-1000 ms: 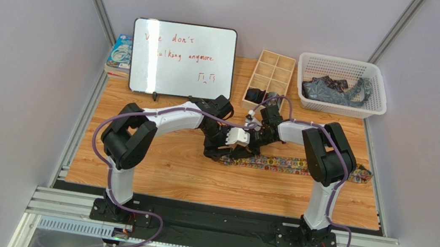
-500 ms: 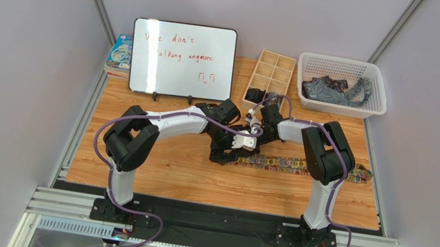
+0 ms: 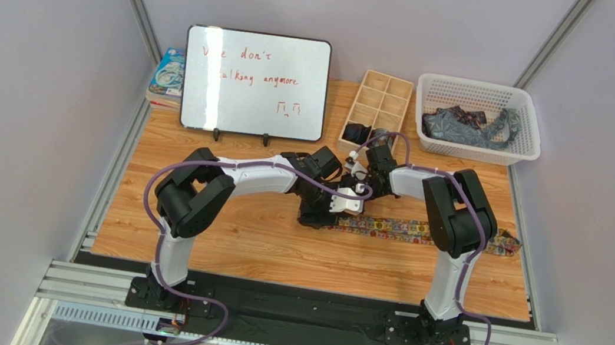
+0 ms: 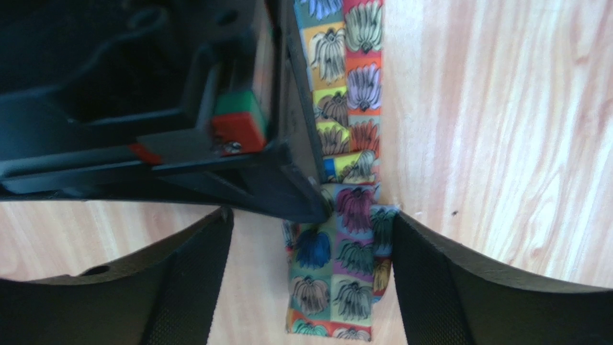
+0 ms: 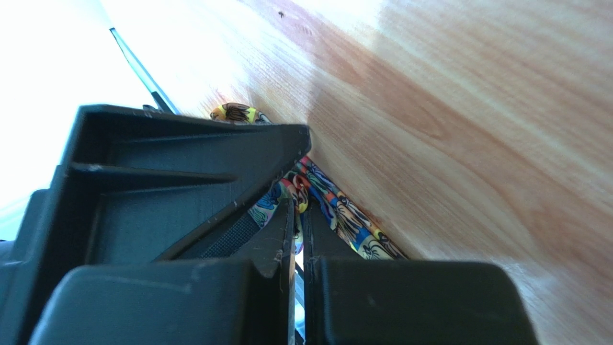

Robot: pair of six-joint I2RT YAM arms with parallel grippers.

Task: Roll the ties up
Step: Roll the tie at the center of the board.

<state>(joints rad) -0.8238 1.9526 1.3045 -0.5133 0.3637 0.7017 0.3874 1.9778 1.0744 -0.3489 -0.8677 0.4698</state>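
Tabletop (image 3: 257, 246) of wood (tie (image 3: 419, 232) across), grey walls (image 3: 17, 99)

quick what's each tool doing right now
Left tool: open, straddling the tie end.
Right tool: closed, pinching the tie.

A whiteboard (image 3: 255, 84) with red writing stands at the back of the wooden counter (image 3: 230, 243), beside a divided wooden box (image 3: 386, 100) and a white basket (image 3: 474, 84).
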